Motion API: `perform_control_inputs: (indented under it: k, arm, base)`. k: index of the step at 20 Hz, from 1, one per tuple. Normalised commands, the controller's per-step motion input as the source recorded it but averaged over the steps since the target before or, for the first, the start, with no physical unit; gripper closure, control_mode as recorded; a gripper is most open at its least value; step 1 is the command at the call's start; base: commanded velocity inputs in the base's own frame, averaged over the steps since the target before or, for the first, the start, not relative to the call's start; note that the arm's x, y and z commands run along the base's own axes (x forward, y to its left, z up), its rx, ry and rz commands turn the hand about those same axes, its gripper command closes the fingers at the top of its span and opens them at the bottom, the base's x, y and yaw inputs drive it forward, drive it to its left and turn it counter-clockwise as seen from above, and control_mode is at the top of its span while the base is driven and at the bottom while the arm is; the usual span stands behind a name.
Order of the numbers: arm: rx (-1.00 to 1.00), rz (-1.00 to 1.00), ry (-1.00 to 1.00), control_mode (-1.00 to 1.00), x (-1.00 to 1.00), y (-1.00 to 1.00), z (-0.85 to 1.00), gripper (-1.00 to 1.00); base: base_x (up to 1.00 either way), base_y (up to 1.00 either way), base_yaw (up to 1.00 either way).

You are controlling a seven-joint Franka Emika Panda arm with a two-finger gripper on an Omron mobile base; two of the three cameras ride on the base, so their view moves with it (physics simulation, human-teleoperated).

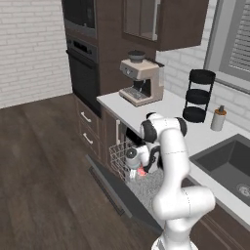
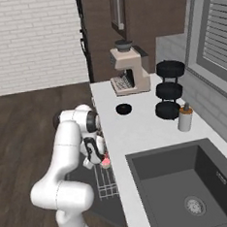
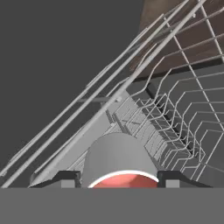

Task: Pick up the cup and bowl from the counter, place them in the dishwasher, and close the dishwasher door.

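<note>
Two fingertips (image 3: 65, 178) of the hand (image 3: 119, 179) clamped the cup (image 3: 118, 159) (red top nearest) over the dishwasher's wire rack (image 3: 175, 113).

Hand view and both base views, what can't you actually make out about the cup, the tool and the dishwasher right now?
- Cup in the hand view: its lower end is cut off at the bottom edge.
- Tool there: just fingertips flanking the cup; contact unclear.
- Cup in the left base view: mostly hidden by the arm.
- Dishwasher in the right base view: interior hidden under the counter.
</note>
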Motion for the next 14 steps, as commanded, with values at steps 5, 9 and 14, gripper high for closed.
perform_control_inputs:
  k: [5, 9, 14]
  arm:
    - [0.0, 0.1, 0.01, -1.0, -0.59, 0.97, 0.8, -1.0]
    - [-0.01, 0.03, 0.0, -1.0, -0.26, 0.85, 1.0, -1.0]
    - [-0.02, 0.0, 0.01, -1.0, 0.01, 0.36, 1.0, -1.0]
  base:
    - [0.0, 0.0, 0.0]
    - [0.0, 0.0, 0.0]
    - [0.0, 0.0, 0.0]
